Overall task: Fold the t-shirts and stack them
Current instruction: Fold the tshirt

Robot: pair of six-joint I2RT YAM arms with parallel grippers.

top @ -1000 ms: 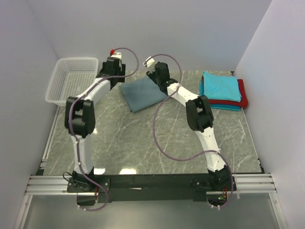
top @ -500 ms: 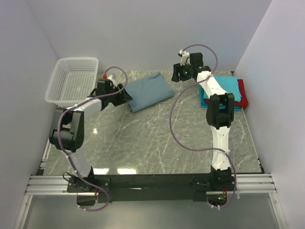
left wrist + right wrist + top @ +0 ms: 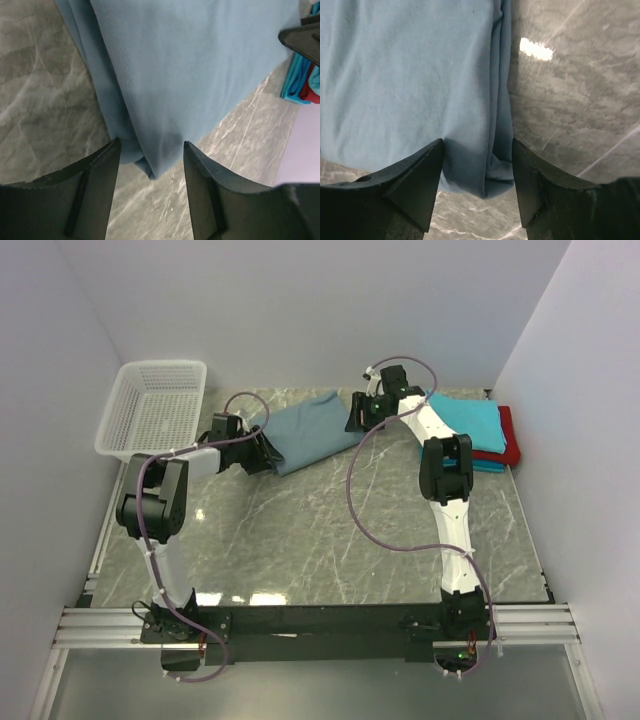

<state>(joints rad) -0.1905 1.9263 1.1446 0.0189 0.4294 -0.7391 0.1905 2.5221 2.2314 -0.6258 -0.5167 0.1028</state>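
Grey-blue t-shirt [image 3: 308, 430], folded: long axis spans left gripper [image 3: 152, 147] to right gripper [image 3: 477, 145]; each straddles an end corner, jaws parted, unclamped.

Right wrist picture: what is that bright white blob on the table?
Right wrist view: that is glare, probably a light mirrored in the shiny marble table. Top view: paler patches of the same shine near the arm bases. Left wrist view: only a faint sheen.

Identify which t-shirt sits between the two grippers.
The grey-blue t-shirt, lying alone between the left gripper and right gripper; the turquoise shirt, red shirt and teal shirt are stacked at the right edge.
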